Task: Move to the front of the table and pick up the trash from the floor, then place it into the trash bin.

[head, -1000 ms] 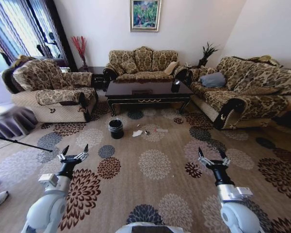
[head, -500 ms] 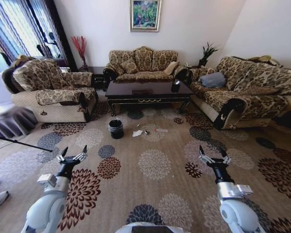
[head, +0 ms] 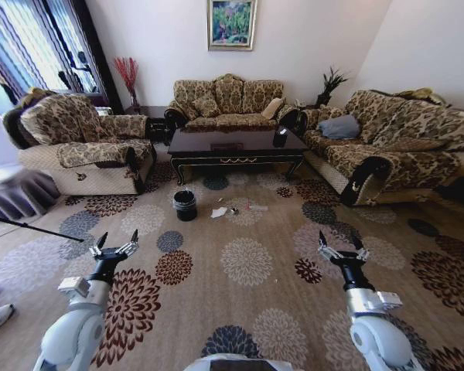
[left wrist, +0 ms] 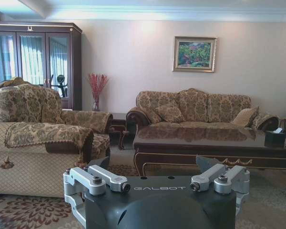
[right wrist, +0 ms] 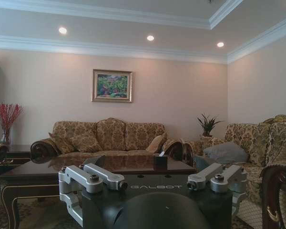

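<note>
The table [head: 236, 145] is seen across the room in the head view, standing on the flowered carpet [head: 247, 263] in front of the sofa [head: 228, 100]. A dark tissue box [head: 280, 138] is set on its top, toward the robot's right end.

On the carpet in front of the table the bin [head: 185, 205] is found, a small black bucket, standing upright. Just to its right the trash [head: 232, 209] is scattered: a white tissue [head: 219, 212] lies nearest the bin, a small shiny piece is seen beside it, and a clear bottle [head: 257, 207] lies farther right. All of it is apart from the bin and well apart from both arms.

The left gripper [head: 115, 249] is held high over the carpet at the left, its fingers spread wide with nothing between them. The right gripper [head: 341, 250] is held likewise at the right, also spread and empty. In the wrist views, the table's gold-trimmed front and the sofa are seen beyond the parted fingers of the left gripper [left wrist: 157, 179] and the right gripper [right wrist: 155, 179].
</note>
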Controlling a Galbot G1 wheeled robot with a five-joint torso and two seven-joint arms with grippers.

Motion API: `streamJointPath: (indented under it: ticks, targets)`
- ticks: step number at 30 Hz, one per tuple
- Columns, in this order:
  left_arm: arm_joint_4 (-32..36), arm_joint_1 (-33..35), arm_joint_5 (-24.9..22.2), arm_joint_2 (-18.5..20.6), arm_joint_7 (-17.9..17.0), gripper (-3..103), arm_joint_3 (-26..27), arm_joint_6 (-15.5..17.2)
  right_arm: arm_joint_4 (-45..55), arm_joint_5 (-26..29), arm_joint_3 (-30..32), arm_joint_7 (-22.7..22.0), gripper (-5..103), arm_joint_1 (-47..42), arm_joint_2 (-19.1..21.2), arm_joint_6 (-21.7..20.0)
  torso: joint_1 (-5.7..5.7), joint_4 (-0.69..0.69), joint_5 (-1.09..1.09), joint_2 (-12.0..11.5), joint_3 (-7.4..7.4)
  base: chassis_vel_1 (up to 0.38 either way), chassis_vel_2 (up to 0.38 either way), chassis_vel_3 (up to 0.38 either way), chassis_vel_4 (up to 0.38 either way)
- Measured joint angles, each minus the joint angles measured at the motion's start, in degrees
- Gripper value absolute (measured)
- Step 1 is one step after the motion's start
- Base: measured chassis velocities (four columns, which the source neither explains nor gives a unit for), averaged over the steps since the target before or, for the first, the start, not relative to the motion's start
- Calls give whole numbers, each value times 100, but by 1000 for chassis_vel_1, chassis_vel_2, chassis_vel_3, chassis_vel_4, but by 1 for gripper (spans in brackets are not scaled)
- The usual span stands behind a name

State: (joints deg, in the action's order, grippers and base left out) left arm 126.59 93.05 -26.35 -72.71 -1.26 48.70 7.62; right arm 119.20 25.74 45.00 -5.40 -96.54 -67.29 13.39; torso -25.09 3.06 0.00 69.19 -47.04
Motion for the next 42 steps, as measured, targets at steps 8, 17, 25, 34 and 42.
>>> streamJointPath:
  ticks: [8, 17, 25, 34, 42]
  targets:
    - [-57, -34, 23, -28, 6, 100, -37, -16, -32, 1, -15, -5, 100, 20, -4, 1, 0, 0, 0, 0, 0, 0, 0, 0, 0]
    - [-107, -50, 31, -13, 14, 100, -48, -28, -68, -8, -37, 12, 100, 51, -21, 34, 0, 0, -1, 0, 0, -15, 27, 18, -14]
    - [-146, -48, 101, -36, 23, 100, -82, -53, -137, -49, -52, 120, 100, 89, -40, 152, -2, 0, 0, -1, -1, -13, 17, 27, -15]
    - [-168, -23, 291, -101, 22, 100, -149, -54, -178, -59, -61, 130, 100, 105, -54, 180, 57, 0, 0, -133, 70, 0, 0, 0, 0]
    - [-140, 29, 310, -104, 21, 100, -150, -69, -193, -93, -66, 66, 100, 102, -74, 188, 156, 0, 0, -343, 183, 0, 0, 0, 0]
